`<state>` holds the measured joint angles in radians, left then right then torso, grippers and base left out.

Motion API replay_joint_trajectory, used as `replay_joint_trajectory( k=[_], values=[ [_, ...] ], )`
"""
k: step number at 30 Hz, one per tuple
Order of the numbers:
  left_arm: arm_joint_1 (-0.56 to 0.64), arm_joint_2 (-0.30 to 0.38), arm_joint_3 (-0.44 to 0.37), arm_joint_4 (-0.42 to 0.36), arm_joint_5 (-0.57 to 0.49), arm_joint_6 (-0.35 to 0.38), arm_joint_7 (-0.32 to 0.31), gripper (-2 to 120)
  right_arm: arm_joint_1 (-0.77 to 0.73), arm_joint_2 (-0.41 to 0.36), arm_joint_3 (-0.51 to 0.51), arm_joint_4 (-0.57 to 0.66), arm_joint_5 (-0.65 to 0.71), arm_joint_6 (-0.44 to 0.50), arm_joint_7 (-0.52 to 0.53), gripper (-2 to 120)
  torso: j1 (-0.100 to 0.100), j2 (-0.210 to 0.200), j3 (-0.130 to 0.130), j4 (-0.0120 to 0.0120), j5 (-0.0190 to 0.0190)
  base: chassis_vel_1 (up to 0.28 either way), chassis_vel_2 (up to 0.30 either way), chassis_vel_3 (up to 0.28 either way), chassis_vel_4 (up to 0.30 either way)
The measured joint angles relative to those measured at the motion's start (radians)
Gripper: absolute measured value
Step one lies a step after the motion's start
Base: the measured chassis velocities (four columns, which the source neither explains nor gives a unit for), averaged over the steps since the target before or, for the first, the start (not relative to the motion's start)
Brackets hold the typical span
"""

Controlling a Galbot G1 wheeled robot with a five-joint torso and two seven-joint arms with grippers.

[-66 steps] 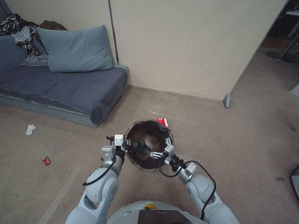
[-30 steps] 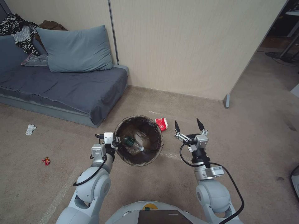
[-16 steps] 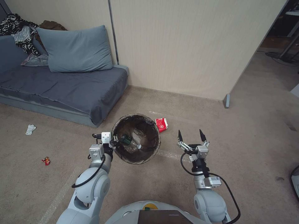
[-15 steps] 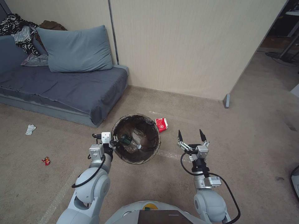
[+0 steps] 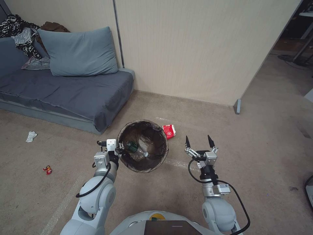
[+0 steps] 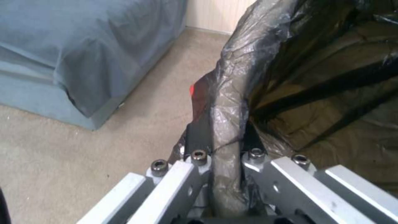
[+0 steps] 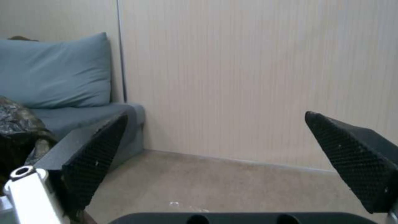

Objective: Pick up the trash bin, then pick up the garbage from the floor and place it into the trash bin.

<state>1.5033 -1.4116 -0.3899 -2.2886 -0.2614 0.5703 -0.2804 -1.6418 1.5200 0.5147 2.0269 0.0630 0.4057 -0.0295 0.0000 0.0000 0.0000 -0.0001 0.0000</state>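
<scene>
The left tool [image 5: 118, 150] clamps the rim of the trash bin [image 5: 142, 146], held off the floor with a green bottle [image 5: 132, 146] already inside. A red carton [image 5: 169, 131] beside the bin, a tissue [image 5: 31, 136] and a red wrapper [image 5: 47, 169] farther off remain. The right tool [image 5: 197, 142], inside the bin two seconds ago, now hangs beside it, wide open and empty.

- My right pincer [image 7: 215, 149] hangs with its two black textured fingers [image 7: 93, 158] spread wide, nothing between them.
- Beyond them stands a beige wall [image 7: 248, 77] above tan carpet [image 7: 215, 183].
- A blue pillow [image 7: 54, 71] rests on a grey-blue sofa [image 7: 83, 119].
- The bin [image 7: 16, 130], with its crinkled dark liner, sits near my finger.
</scene>
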Motion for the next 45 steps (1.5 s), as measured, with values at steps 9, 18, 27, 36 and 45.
replay_joint_trajectory(
  k=[9, 18, 27, 36, 45],
  values=[
    [-0.001, -0.004, -0.005, 0.011, 0.007, -0.002, 0.001, 0, 0.004, -0.002, -0.005, -0.001, 0.006, -0.004, -0.006, 100, 0.0, 0.0, 0.0, 0.0001, 0.0, -0.167, 0.179, 0.179, -0.196],
    [-0.004, -0.006, -0.008, 0.017, 0.009, -0.004, 0.001, 0, 0.008, -0.003, -0.007, -0.01, 0.006, 0.002, -0.019, 100, 0.0, 0.0, 0.0, 0.0003, 0.0, -0.159, 0.164, 0.174, -0.169],
    [-0.007, -0.006, -0.007, 0.02, 0.009, -0.004, 0.001, 0, 0.03, -0.01, -0.01, -0.034, -0.013, 0.045, -0.028, 100, 0.0, 0.0, 0.0, 0.0, 0.0, -0.071, 0.058, 0.058, -0.063],
    [-0.006, -0.001, -0.012, 0.006, 0.008, -0.003, 0.0, 0, 0.148, -0.08, -0.028, -0.08, -0.027, -0.08, -0.002, 100, 0.0, 0.0, 0.0, 0.0002, 0.0, 0.0, 0.0, 0.0, 0.0],
    [-0.005, -0.001, -0.023, -0.002, 0.01, -0.001, -0.003, 0, 0.27, -0.153, -0.073, -0.178, 0.097, -0.357, 0.006, 100, 0.0, 0.0, 0.0, 0.0001, 0.0001, 0.0, 0.0, 0.0, 0.0]
  ],
)
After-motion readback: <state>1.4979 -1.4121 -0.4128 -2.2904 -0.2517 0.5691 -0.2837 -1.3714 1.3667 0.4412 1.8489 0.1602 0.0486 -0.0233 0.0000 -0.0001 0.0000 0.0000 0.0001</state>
